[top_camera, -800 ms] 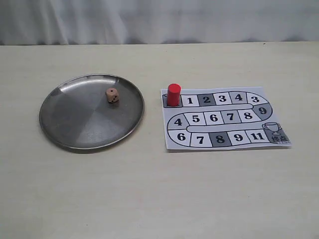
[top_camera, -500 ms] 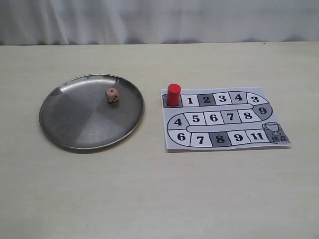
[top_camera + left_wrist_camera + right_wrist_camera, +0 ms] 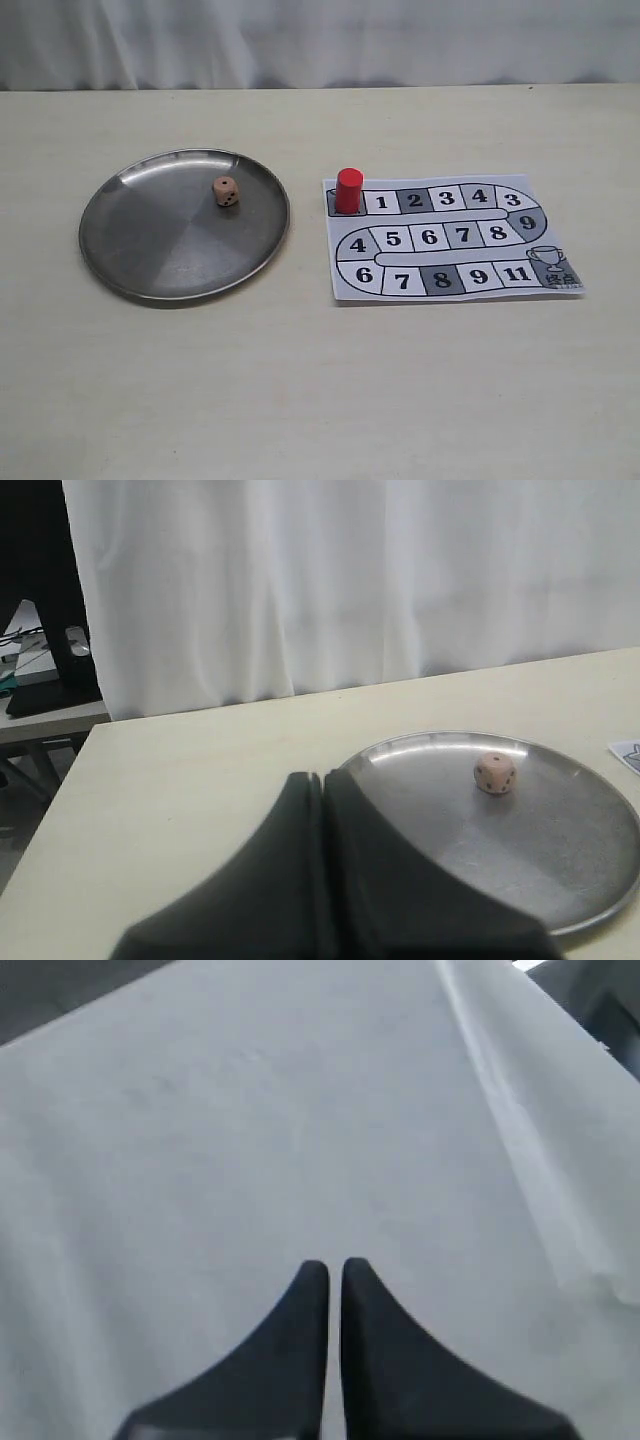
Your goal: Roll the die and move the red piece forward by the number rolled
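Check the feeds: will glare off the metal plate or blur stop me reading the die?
Exterior view: even light, sharp; the metal plate shows only a soft sheen, and the die shows small but visible pips. Left wrist view: die fairly sharp, the left end effector a blurred dark foreground. Right wrist view: only the right end effector against white curtain, no die.

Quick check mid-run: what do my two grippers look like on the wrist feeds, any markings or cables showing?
Both look alike: the left gripper and the right gripper each have two matte black fingers, broad at the base and curving in to narrow tips. No markings, labels or cables show. The arms themselves are outside every view.
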